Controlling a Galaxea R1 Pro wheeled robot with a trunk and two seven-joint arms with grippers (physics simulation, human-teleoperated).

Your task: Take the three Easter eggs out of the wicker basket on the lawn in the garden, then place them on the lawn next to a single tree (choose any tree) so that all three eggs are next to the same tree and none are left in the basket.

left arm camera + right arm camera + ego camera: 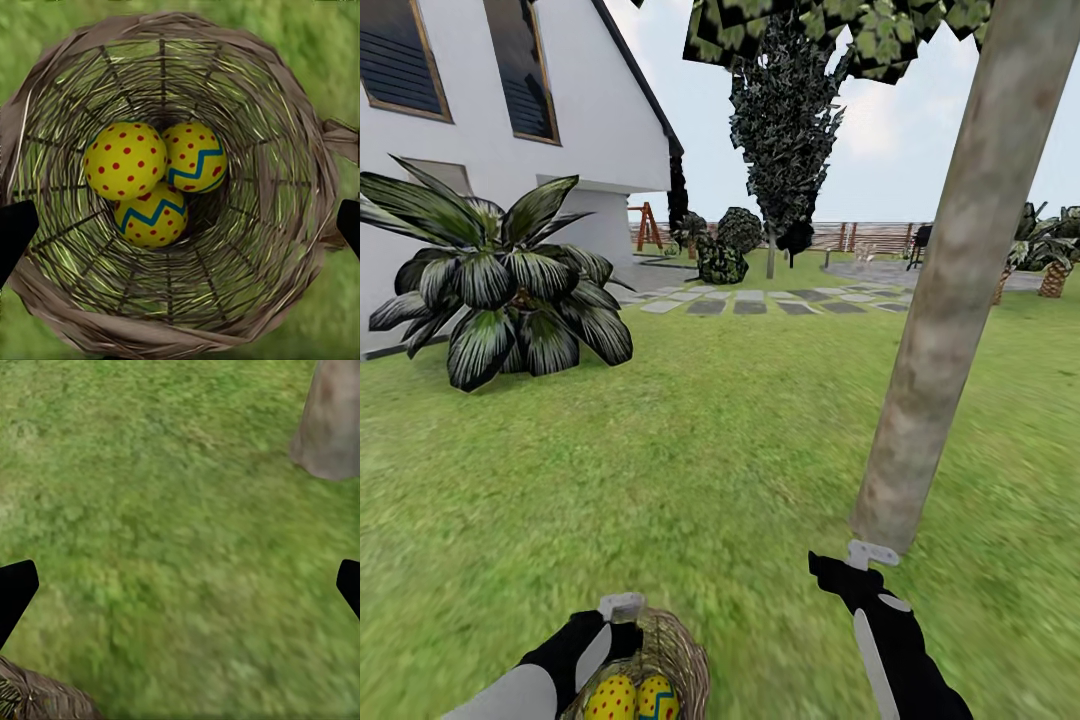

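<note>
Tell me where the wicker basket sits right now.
The wicker basket is at the head view's bottom edge, on the lawn left of the tree, under the left gripper, holding three Easter eggs.

eggs: three, touching, in wicker basket | basket: on lawn, front-left | tree: right of basket, near | palm shrub: far left, beside house
</note>
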